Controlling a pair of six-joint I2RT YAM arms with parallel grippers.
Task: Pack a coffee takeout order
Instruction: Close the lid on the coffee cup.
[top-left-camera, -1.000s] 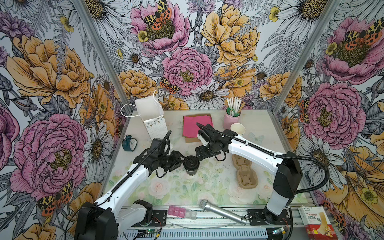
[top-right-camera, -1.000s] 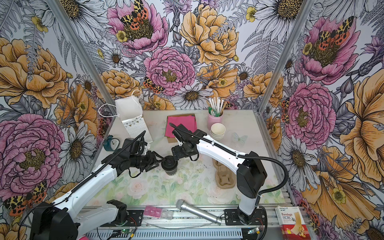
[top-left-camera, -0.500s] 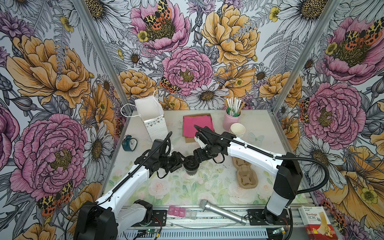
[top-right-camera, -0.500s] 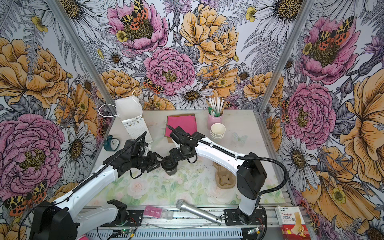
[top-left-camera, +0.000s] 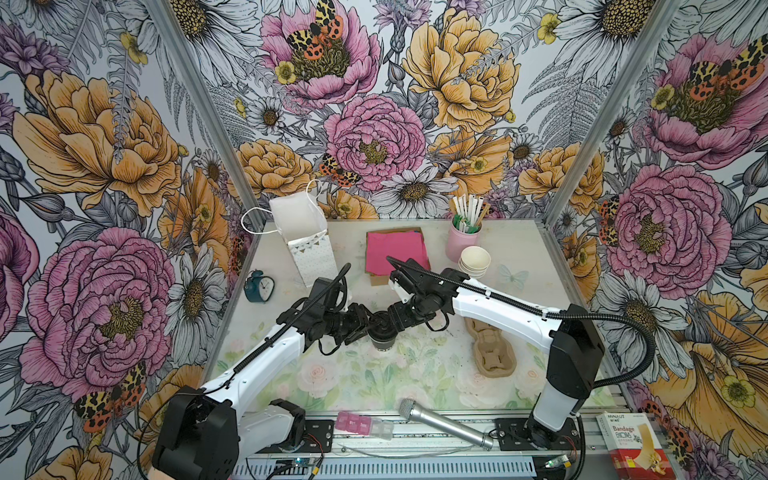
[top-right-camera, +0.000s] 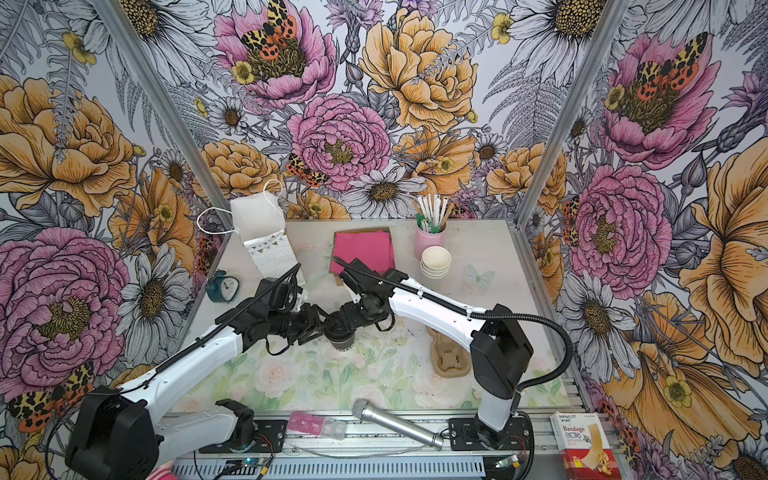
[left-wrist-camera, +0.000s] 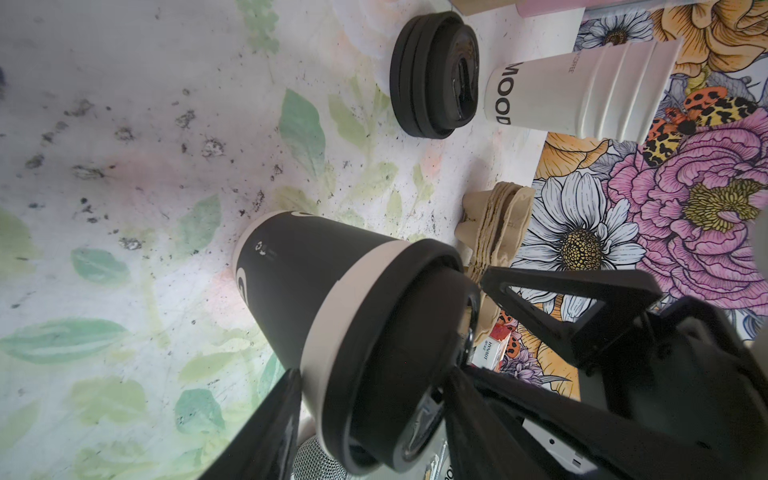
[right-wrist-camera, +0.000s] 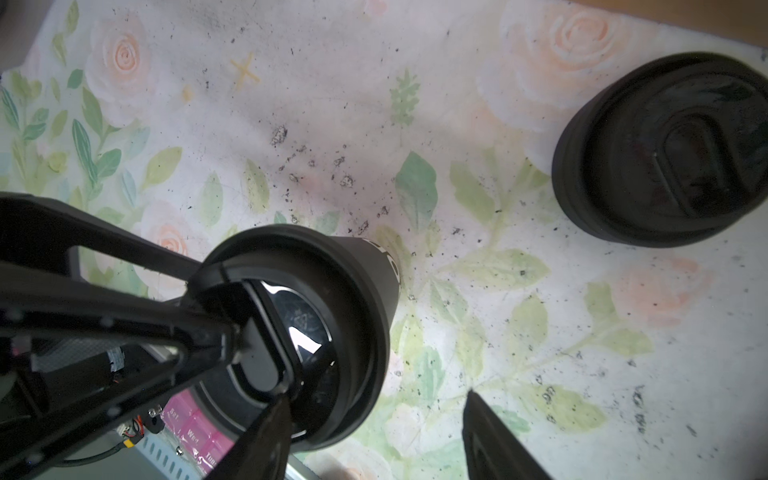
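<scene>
Cup (top-left-camera: 382, 341) of dark paper with a white band stands upright near the middle of the flowered surface (top-left-camera: 415, 374), with the black lid (left-wrist-camera: 395, 332) sitting on its rim. The left fingers (left-wrist-camera: 266, 428) are closed on the cup from both sides at the height of the lid, while the right fingers (right-wrist-camera: 486, 440) stand apart over the lid and hold nothing, one tip seeming to touch its top. The pink napkin (top-left-camera: 397, 251) lies flat at the back of the surface, well apart from the cup.

Black cup (top-left-camera: 381, 340) upright mid-table, black lid (top-left-camera: 380, 323) on; pink napkin (top-left-camera: 397, 251) behind
</scene>
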